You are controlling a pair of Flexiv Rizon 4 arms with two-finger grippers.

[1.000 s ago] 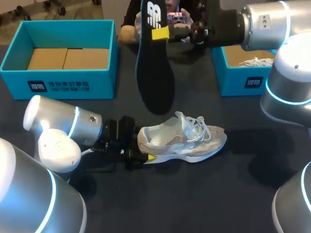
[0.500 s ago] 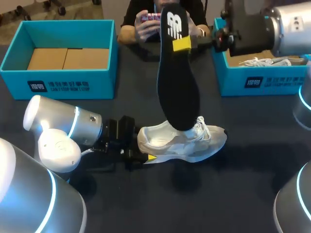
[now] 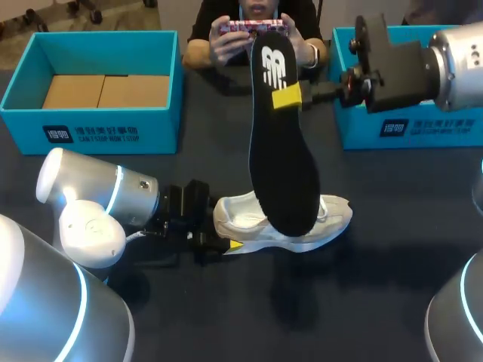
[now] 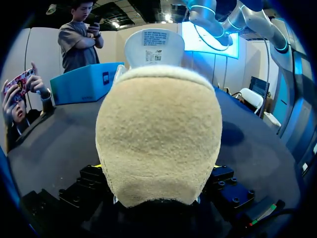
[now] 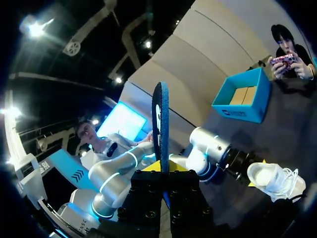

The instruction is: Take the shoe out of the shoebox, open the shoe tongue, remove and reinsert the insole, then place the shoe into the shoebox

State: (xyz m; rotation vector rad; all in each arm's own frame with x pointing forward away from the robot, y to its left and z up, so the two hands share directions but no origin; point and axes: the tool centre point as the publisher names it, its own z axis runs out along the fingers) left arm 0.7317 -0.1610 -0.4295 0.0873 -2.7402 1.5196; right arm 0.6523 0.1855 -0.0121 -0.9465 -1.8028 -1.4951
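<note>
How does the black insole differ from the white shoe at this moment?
The insole is black, flat and thin; the shoe is white and bulky, with laces. The insole hangs on end in the air; the shoe rests on the table. The right gripper pinches the insole near its upper end; the left gripper clamps the shoe's heel. Both are held, one gripper each.

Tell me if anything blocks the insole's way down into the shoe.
Nothing visible does. The insole hangs from the right gripper, its lower end covering the middle of the shoe in the head view, so the tongue is hidden there. The left gripper holds the heel, clear of the opening.
</note>
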